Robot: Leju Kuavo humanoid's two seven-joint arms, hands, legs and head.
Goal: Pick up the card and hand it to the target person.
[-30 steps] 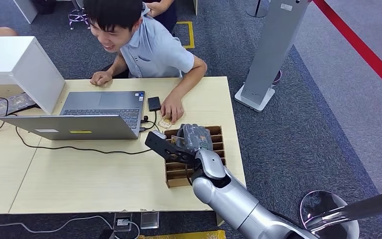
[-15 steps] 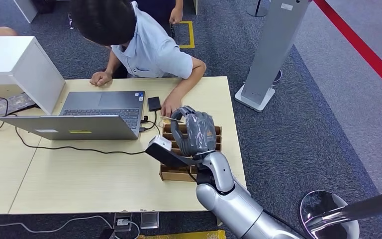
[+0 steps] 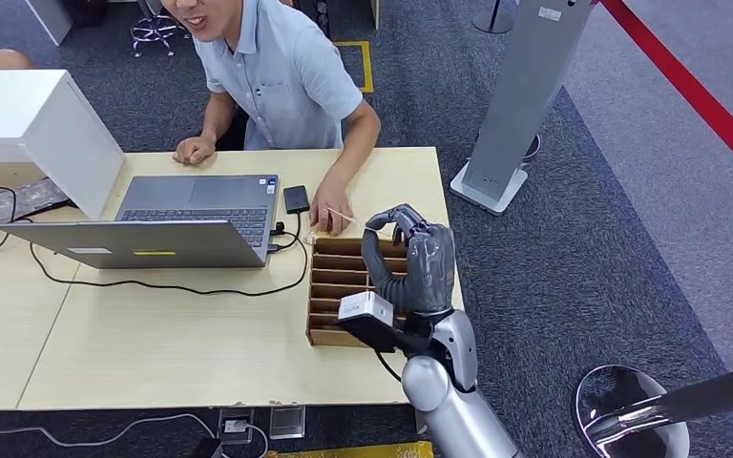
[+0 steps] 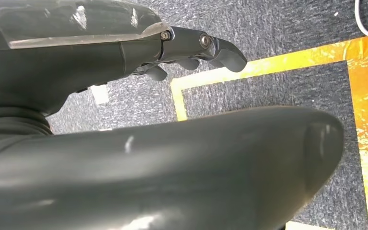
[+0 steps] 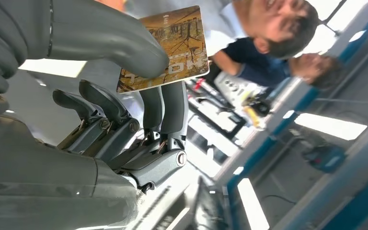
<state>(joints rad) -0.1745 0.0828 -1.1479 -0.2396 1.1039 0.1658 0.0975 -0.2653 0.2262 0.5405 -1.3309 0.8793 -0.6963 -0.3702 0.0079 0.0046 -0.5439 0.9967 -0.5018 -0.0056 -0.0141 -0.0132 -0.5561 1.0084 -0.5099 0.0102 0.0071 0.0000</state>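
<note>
My right hand (image 3: pixel 410 262) stands upright over the right side of the slotted cardboard holder (image 3: pixel 329 286). It pinches the card (image 5: pixel 165 48), brown and yellow with a tree print, between thumb and fingers. From the head view the card (image 3: pixel 348 221) is a thin edge pointing toward the person's hand (image 3: pixel 329 205), which rests on the table just beyond the holder. The person (image 3: pixel 277 72), in a light blue shirt, sits at the far side of the table. My left hand (image 4: pixel 196 45) hangs over the carpet with nothing in it.
An open laptop (image 3: pixel 191 205) with cables sits left of the holder, a small black device (image 3: pixel 296 198) beside it. A white box (image 3: pixel 29 124) stands at the table's far left. A grey pillar stand (image 3: pixel 515 105) rises on the carpet to the right.
My right hand has swung right and turned upright over the holder, keeping the card. The person has sat up straighter; their hand stays on the table.
</note>
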